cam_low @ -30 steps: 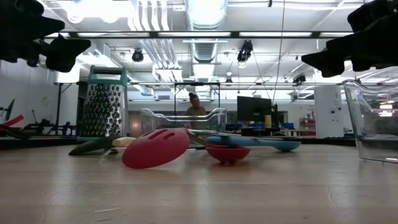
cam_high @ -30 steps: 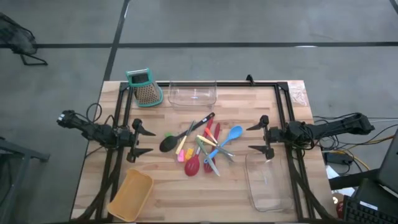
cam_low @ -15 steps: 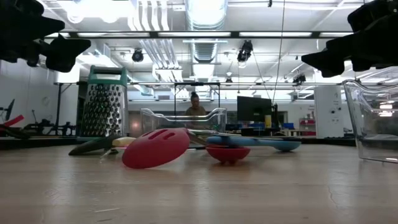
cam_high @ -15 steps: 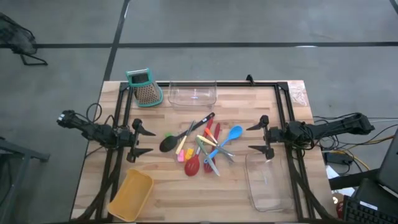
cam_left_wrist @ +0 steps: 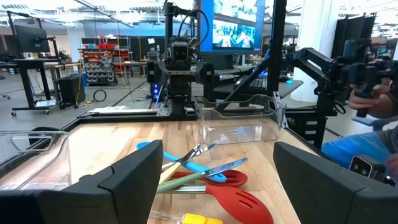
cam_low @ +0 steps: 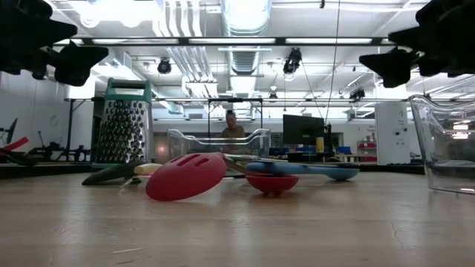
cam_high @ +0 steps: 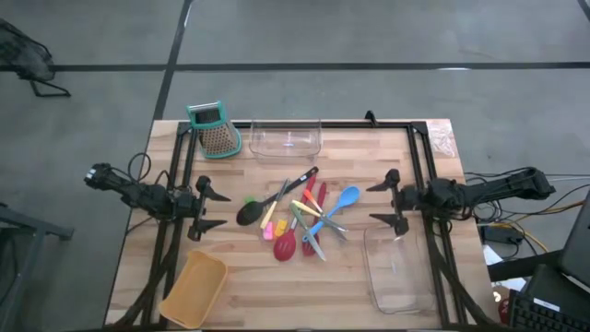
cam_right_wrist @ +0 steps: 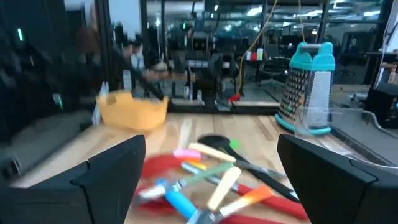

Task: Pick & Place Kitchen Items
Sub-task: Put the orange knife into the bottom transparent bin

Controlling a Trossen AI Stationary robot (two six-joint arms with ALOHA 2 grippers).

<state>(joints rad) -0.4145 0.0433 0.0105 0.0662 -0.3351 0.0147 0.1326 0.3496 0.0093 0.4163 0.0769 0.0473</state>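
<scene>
**A:** Kitchen items (cam_high: 297, 219) — where do you have them, operator?

**B:** You have them in one loose heap at the middle of the wooden table (cam_high: 277, 290), between the two arms. The black ladle (cam_high: 251, 213) lies at the left edge of the heap, the blue spoon (cam_high: 347, 197) at its right edge, and the red slotted spatula (cam_high: 285, 245) at the near side, with red, yellow, green and orange handles crossed among them.

**A:** And the grippers?

**B:** Your left gripper (cam_high: 208, 208) hangs above the table just left of the heap, fingers spread wide and holding nothing. Your right gripper (cam_high: 386, 203) hangs just right of the heap, jaws also wide and empty. In the low view both float well above the tabletop.

**A:** What else is on the table?

**B:** A teal-topped metal grater (cam_high: 215, 129) stands upright at the far left. A clear bin (cam_high: 286, 140) sits just right of it along the far edge. A second clear bin (cam_high: 398, 270) sits at the near right, just beside your right gripper. A tan bin (cam_high: 194, 290) rests at the near left corner.

**A:** Anyone in the room?

**B:** In the low view you can see a person (cam_low: 233, 126) far behind the table.
</scene>
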